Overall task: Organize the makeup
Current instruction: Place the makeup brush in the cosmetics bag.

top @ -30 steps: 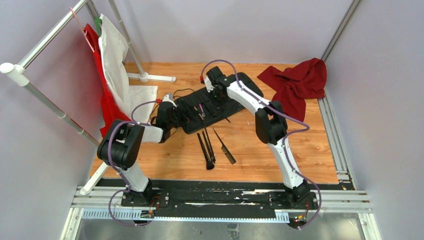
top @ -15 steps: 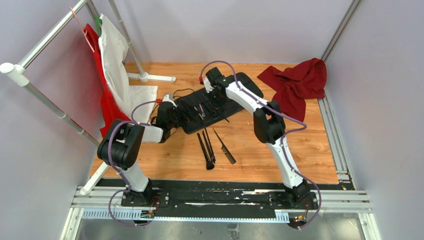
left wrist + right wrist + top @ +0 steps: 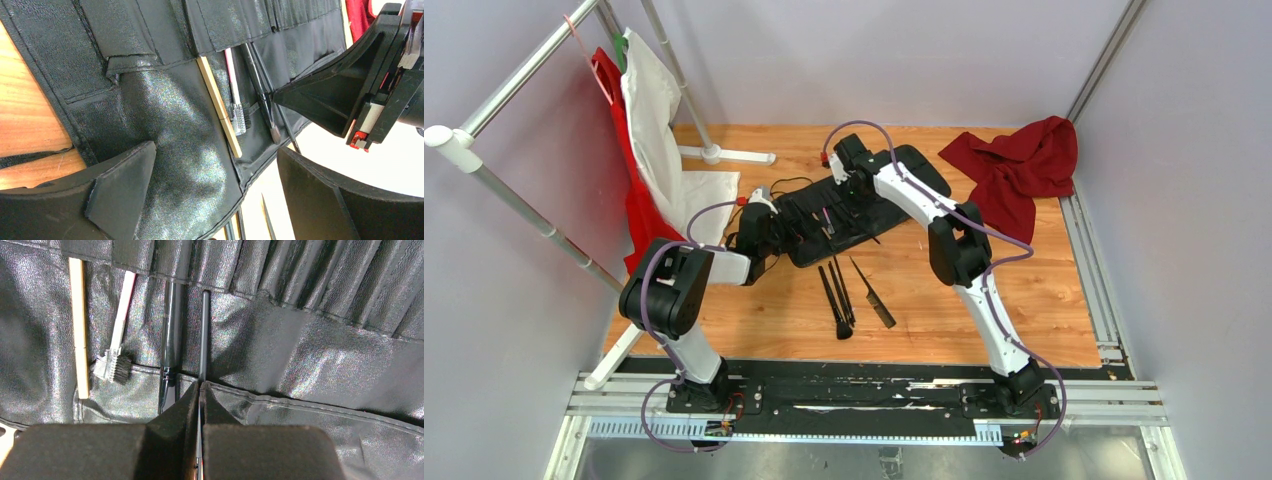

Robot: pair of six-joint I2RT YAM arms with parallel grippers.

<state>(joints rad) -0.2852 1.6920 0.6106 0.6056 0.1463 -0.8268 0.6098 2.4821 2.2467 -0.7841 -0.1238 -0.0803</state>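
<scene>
A long black slotted case [image 3: 902,168] lies unrolled at the table's far middle. My right gripper [image 3: 200,390] is shut on a thin black brush [image 3: 204,335], whose upper end lies just short of a slot edge of the case [image 3: 310,355]. Beside it in slots sit a thicker black brush [image 3: 170,335], a pink-handled brow brush [image 3: 120,325] and a tan stick [image 3: 79,325]. My left gripper [image 3: 215,195] stands open over the case's left end [image 3: 170,125], one finger on each side of it. Loose black brushes [image 3: 836,295] and a thin comb [image 3: 872,292] lie on the wood in front of the case.
A red cloth [image 3: 1019,165] is heaped at the far right. A clothes rack [image 3: 524,75] with a white garment [image 3: 649,120] and a red one [image 3: 629,200] stands along the left, its foot [image 3: 724,155] on the table behind the case.
My right gripper has edged slightly left over the case with the thin brush in it. The left arm and the loose makeup have not moved.
</scene>
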